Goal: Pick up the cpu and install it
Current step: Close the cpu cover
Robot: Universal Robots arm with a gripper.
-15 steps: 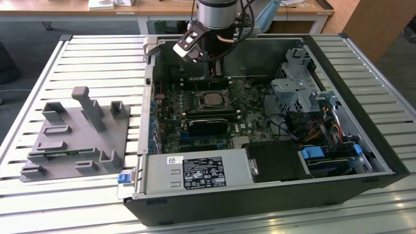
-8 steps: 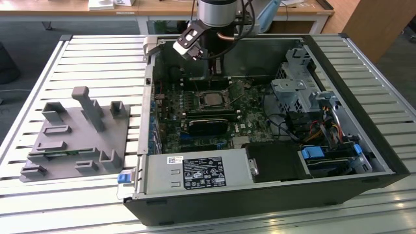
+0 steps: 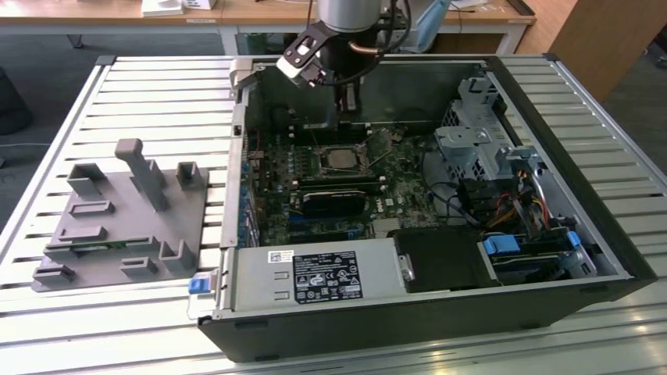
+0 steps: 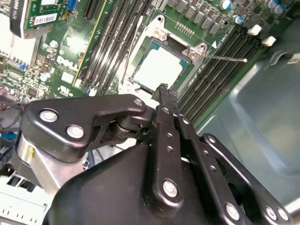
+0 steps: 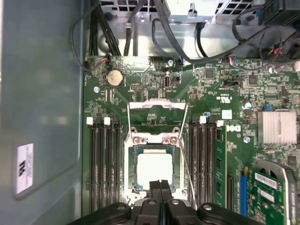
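Cpu [image 5: 154, 168] lies flat in the socket [image 5: 150, 138] of the board [image 5: 211, 89], silver top up. It also shows in the second wrist view [image 4: 159, 65] and the exterior view [image 3: 336, 158]. The load plate [image 5: 157, 112] is swung open and lies back on the board beyond the socket. A thin lever [image 4: 225, 58] stands free to one side.

The jaws are pressed together, the black fingertips [image 5: 161, 185] meeting along a thin line with nothing pinched between them. In both wrist views they point at the socket's edge, just beside the cpu; whether they touch it cannot be told. In the exterior view the arm [image 3: 349, 16] hangs into the open case [image 3: 417, 320] over the socket. A green memory stick [image 5: 219, 159] stands in a slot beside the socket.

The case lies on its side on a slatted metal bench [image 3: 156, 86], with a labelled power supply [image 3: 312, 277] at its near end. At the exterior view's left a grey tray [image 3: 105, 234] with upright pegs rests on the bench. Behind the bench are a wooden desk [image 3: 271, 12], a dark floor [image 3: 42, 55] and, at the exterior view's right, a wooden panel [image 3: 610, 39].
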